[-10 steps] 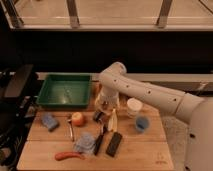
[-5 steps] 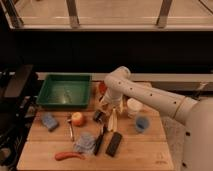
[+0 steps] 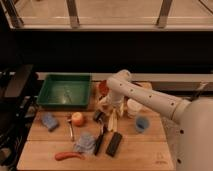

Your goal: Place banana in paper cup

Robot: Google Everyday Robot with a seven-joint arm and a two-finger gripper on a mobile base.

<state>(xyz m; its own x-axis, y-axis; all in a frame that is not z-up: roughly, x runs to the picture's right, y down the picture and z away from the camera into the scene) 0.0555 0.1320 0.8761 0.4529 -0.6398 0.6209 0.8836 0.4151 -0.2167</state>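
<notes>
The banana is slim and pale and lies on the wooden table, pointing toward the front edge. The white paper cup stands upright just to its right, at the back right of the table. My gripper hangs from the white arm, which reaches in from the right. The gripper is low over the table, just above and behind the banana's far end and to the left of the cup. The arm hides part of the cup's left side.
A green tray sits at the back left and a red-orange bowl behind the gripper. A small blue cup, a round orange fruit, an orange carrot-like thing, a blue sponge and black objects lie around.
The arm has shifted a little to the right and down, bringing the gripper closer over the banana. The banana and the cup have not moved.
</notes>
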